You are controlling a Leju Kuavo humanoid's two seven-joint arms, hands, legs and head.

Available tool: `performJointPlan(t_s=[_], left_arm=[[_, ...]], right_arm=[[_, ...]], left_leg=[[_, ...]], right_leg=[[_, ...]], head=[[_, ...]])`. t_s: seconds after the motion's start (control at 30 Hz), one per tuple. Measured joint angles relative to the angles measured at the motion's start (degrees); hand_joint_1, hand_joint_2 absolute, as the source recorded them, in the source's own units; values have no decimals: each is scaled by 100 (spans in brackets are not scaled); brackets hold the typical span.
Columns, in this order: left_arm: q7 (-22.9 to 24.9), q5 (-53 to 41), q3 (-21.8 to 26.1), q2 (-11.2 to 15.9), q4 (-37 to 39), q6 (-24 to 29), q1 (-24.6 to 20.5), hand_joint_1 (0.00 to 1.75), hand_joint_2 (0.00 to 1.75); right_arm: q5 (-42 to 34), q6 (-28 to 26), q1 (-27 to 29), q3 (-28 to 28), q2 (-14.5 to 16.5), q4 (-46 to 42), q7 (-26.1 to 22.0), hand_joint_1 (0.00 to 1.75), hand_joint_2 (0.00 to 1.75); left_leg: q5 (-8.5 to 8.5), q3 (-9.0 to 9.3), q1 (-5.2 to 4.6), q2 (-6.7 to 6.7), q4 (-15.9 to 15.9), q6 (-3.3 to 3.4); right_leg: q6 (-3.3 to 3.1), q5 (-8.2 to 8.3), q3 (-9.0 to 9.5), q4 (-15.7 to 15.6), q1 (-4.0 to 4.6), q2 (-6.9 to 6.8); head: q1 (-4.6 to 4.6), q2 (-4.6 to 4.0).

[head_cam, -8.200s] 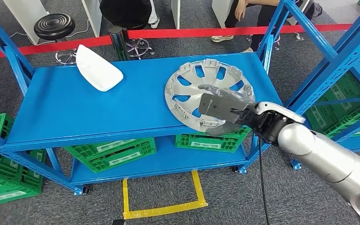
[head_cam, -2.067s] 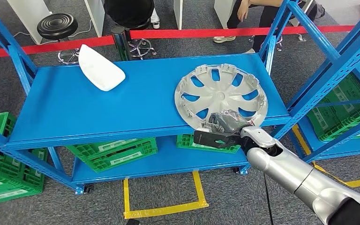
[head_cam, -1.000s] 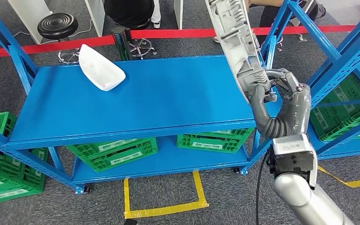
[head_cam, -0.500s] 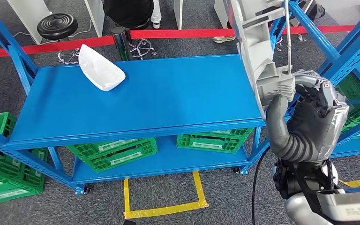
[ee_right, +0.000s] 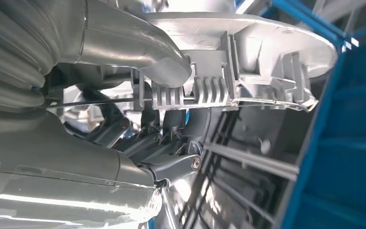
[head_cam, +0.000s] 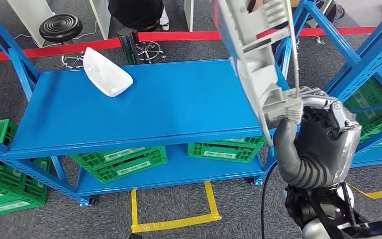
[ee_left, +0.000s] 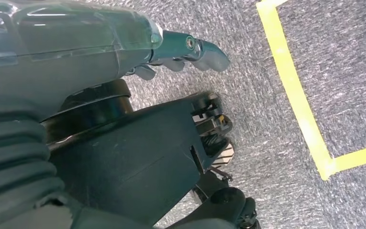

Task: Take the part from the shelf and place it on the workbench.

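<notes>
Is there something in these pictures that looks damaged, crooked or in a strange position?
Nothing looks damaged. The wheel cover stands nearly on edge, off the blue shelf, because the right hand grips its rim. The white part lies slanted at the shelf's back corner.

This looks like a workshop or robot test hall. Blue steel shelving [head_cam: 129, 107] fills the middle of the frame, with green plastic crates [head_cam: 117, 159] stacked on its lower deck and at the lower left. Yellow tape [head_cam: 174, 221] marks a bay on the grey carpet, a red barrier belt [head_cam: 45, 50] runs across the top, and a black stool [head_cam: 58, 27] stands at upper left.
</notes>
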Motion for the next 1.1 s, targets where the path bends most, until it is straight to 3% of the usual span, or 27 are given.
performJointPlan(t_s=[0.43,0.63,0.7,0.77,0.87,0.9,0.93,0.97,1.03,1.1], left_arm=[[-108,4,0,100,3,-70,13,0,175],[-175,74,2,311,19,-44,14,0,175],[-178,77,3,349,25,-39,13,0,175],[-180,79,4,371,26,-38,12,0,175],[-181,81,4,388,27,-38,16,0,175],[-181,81,4,395,28,-38,18,0,175],[-180,82,4,402,29,-38,20,0,175],[-180,82,4,406,30,-38,20,0,175],[-180,82,4,410,30,-38,18,0,175],[-181,83,4,410,30,-38,14,0,175]], right_arm=[[-71,-35,845,267,239,20,-595,175,175],[-257,-35,935,341,410,116,-902,175,175],[-270,-35,945,360,444,136,-910,175,175],[-274,-37,954,382,457,145,-918,175,175],[-279,-40,969,423,467,173,-924,175,175],[-279,-40,975,436,471,189,-925,175,175],[-280,-40,978,449,475,205,-925,175,175],[-280,-40,981,461,477,218,-925,175,175],[-280,-40,981,484,476,237,-926,175,175],[-281,-42,983,502,481,251,-932,175,175]], left_leg=[[-4,-2,-3,-16,2,-1],[-17,-3,-28,-12,12,30],[1,25,-11,-8,-34,69],[25,84,30,4,-104,118],[14,125,42,28,-125,145],[1,136,41,32,-124,142],[-15,157,41,33,-123,132],[-37,191,42,31,-123,115],[-91,273,38,26,-126,70],[-126,302,25,26,-118,7]], right_leg=[[2,-4,1,-4,0,-3],[27,10,3,-26,-20,-3],[55,-7,14,-24,-17,-2],[84,-175,-86,235,-11,-1],[107,-623,-635,1290,-22,-1],[109,-653,-784,1529,-25,-1],[105,-563,-838,1564,-26,-2],[93,-361,-781,1373,-29,-2],[50,95,-479,658,-29,1],[-11,244,-260,178,-11,6]], head=[[2,0],[-17,0],[-25,0],[6,0],[96,0],[112,0],[124,0],[139,0],[168,0],[173,0]])
